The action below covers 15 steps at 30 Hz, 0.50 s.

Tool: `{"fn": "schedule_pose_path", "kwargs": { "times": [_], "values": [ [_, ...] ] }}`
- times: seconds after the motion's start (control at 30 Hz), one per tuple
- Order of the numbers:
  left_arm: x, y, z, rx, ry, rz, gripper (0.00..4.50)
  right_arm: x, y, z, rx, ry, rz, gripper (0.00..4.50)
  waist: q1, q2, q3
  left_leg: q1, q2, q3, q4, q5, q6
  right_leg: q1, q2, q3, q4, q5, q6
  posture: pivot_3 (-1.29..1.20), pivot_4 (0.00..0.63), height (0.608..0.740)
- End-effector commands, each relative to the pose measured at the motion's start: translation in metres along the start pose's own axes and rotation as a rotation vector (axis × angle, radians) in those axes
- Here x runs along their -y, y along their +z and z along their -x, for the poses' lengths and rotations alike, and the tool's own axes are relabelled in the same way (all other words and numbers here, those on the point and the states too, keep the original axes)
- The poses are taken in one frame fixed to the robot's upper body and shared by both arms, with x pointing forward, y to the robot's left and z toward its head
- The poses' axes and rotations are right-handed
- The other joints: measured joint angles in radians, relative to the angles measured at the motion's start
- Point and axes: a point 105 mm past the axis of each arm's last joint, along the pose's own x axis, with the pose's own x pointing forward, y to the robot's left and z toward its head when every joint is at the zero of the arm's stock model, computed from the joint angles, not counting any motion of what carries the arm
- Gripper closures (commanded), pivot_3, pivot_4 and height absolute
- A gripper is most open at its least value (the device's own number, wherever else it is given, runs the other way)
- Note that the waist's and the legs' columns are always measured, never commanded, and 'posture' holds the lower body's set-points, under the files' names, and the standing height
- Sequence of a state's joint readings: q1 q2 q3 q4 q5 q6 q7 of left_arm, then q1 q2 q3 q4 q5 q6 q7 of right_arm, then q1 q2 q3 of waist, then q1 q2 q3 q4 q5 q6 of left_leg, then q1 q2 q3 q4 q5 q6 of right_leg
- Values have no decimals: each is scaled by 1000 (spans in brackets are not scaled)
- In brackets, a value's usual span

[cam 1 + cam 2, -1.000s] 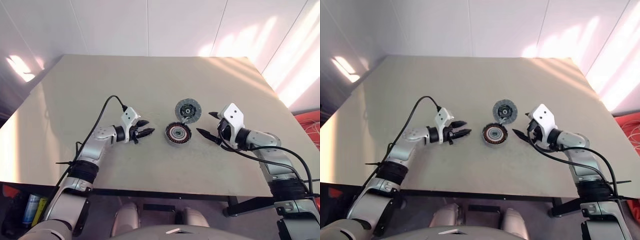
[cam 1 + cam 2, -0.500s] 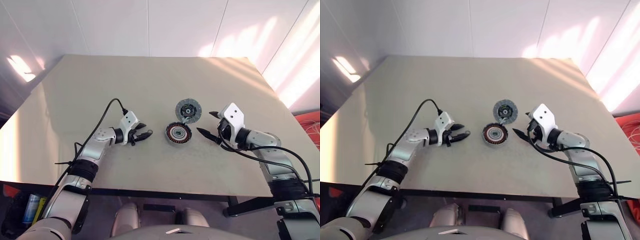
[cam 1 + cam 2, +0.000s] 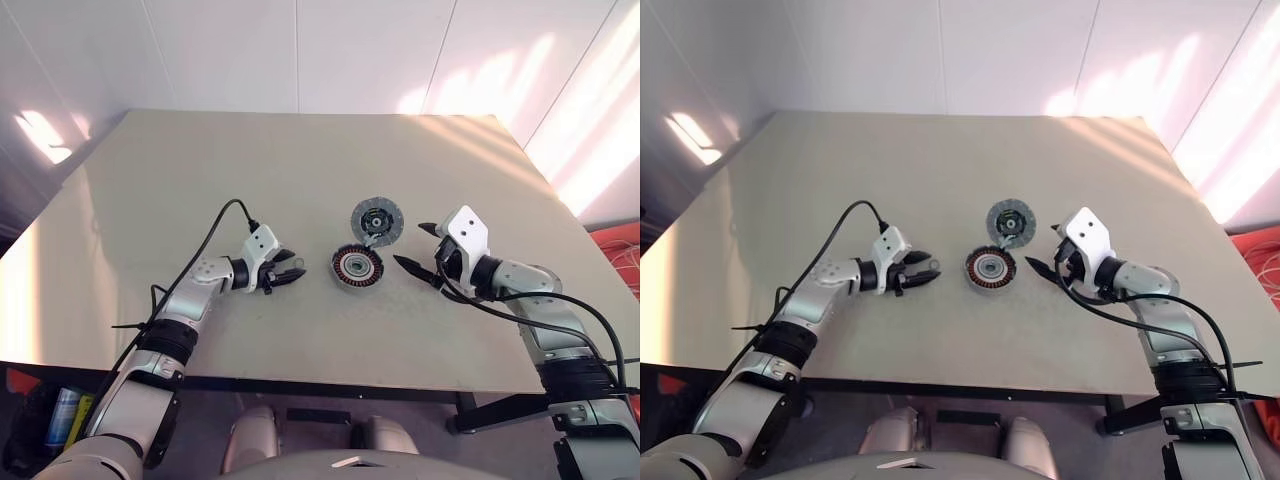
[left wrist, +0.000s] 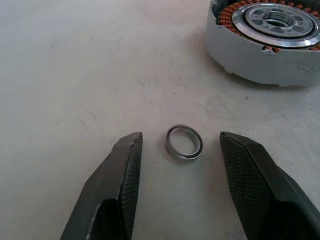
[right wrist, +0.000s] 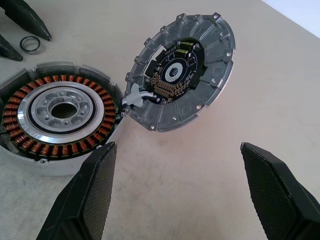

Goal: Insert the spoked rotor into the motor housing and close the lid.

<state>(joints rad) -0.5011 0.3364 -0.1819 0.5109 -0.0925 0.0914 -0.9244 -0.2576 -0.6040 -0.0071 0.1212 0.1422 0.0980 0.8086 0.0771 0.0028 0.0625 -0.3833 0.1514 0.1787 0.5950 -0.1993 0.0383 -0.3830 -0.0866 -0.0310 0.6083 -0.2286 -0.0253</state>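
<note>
A small metal ring (image 4: 184,143) lies between the spread left end effector's (image 4: 181,150) fingers.

Motor housing (image 5: 55,125): shallow round grey puck lying flat on the surface, open side up, with a ring of copper-coloured windings around a silvery, holed centre. Lid (image 5: 182,75): round disc tilted up just beside the housing, touching its rim, its dark inner face with circuitry and a pale hub exposed.
</note>
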Motion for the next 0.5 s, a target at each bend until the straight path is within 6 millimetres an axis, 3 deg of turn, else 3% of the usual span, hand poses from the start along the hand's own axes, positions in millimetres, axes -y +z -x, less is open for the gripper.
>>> {"fn": "schedule_pose_path", "kwargs": {
  "times": [0.03, 0.5],
  "values": [
    [-1, 7, -2, 15, -6, -14, 1884, 5, 10, 1, 35, -16, 30, 0, 1, 0, 0, 0, 0, 0, 0, 0, 0, 0, 0, 0, 0, 0, 0, 0, 0, 740],
    [-17, -6, 8, -24, 93, 21, 1884, 5, 10, 2, 35, -23, 32, 0, -1, 0, 0, 9, 0, 0, 0, 0, 0, 10, 0, 0, 0, 0, 0, 0, 0, 740]
  ]
}}
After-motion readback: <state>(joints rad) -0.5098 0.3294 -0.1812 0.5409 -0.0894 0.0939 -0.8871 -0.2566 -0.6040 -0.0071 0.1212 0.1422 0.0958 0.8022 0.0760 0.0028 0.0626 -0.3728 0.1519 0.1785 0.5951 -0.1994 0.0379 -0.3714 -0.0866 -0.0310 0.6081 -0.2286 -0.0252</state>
